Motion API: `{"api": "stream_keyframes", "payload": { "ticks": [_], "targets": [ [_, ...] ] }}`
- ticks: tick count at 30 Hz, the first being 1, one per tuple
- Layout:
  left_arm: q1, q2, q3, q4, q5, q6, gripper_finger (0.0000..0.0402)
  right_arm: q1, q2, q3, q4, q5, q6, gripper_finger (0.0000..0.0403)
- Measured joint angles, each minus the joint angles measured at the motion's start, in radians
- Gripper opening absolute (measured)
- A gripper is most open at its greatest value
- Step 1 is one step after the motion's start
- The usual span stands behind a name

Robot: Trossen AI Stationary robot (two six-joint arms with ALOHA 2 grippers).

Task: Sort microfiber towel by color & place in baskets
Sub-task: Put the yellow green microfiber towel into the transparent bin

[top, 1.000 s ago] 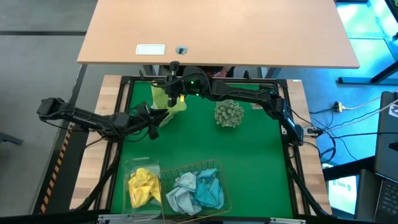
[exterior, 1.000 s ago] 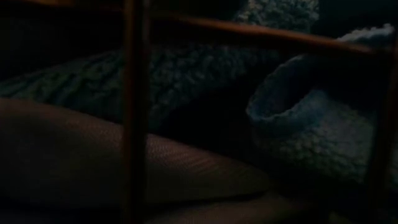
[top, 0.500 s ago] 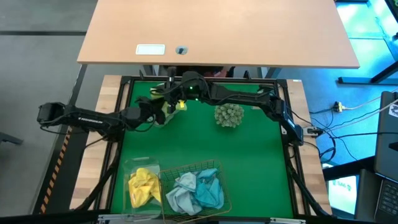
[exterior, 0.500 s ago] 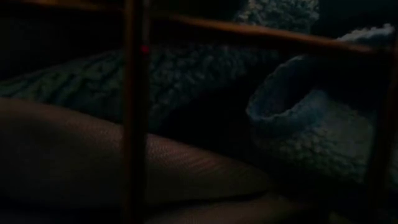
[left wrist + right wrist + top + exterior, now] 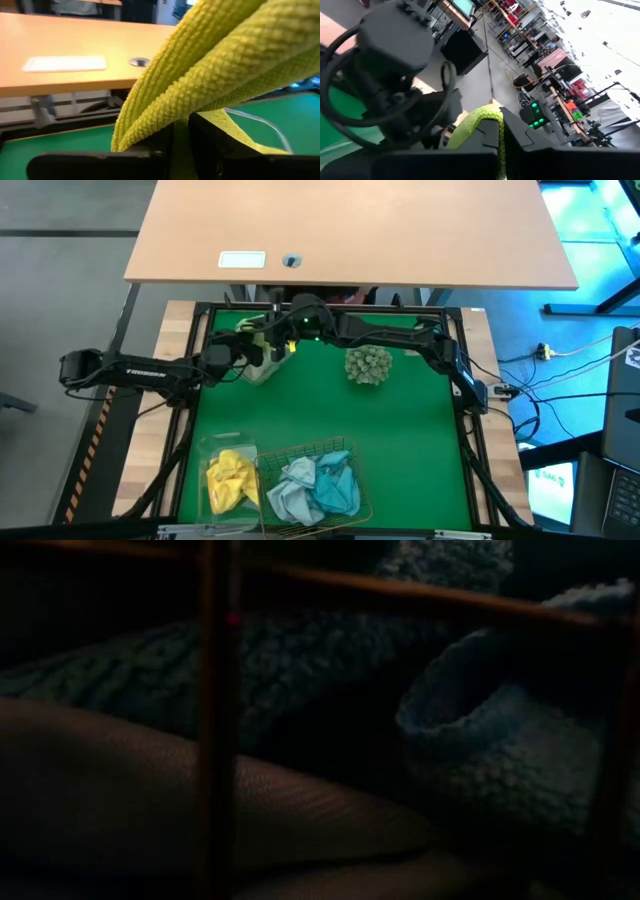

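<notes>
A pale yellow-green microfiber towel [image 5: 268, 348] hangs at the back left of the green mat, over a clear plastic tub [image 5: 262, 369]. My right gripper [image 5: 287, 337] is shut on a fold of it [image 5: 472, 125]. My left gripper [image 5: 255, 352] is beside it, also shut on this towel [image 5: 210, 65], with the tub's rim [image 5: 250, 117] just beyond. At the front, the gold wire basket [image 5: 345, 450] holds light blue and teal towels [image 5: 315, 485]. A second clear tub [image 5: 215, 448] holds a bright yellow towel [image 5: 232, 477].
A spiky grey-green ball [image 5: 368, 363] lies on the mat right of the grippers. A wooden desk [image 5: 350, 230] stands behind the table. The low view is dark and filled by the basket's wire [image 5: 215, 720] and a blue towel [image 5: 510, 740].
My left gripper has moved toward the back, up to the yellow-green towel held by the right gripper, and has closed on it. The right arm has barely moved.
</notes>
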Motion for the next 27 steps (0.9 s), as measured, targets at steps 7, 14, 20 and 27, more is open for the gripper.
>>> {"api": "stream_keyframes", "payload": {
  "ticks": [7,14,20,27],
  "targets": [
    [-0.006,-0.002,0.000,-0.002,0.235,0.000,0.0056,0.000,-0.002,0.000,-0.127,0.000,0.000,0.0000],
    [-0.049,-0.008,0.000,0.001,0.378,0.025,0.0056,-0.019,0.001,-0.004,-0.252,0.000,0.001,0.0000],
    [-0.106,-0.014,0.000,0.004,0.404,0.052,0.0056,-0.060,0.005,-0.046,-0.244,-0.002,0.013,0.0000],
    [-0.183,-0.069,0.024,0.006,0.414,0.098,0.0056,-0.099,0.006,-0.111,-0.231,-0.084,0.111,0.0000]
  ]
}}
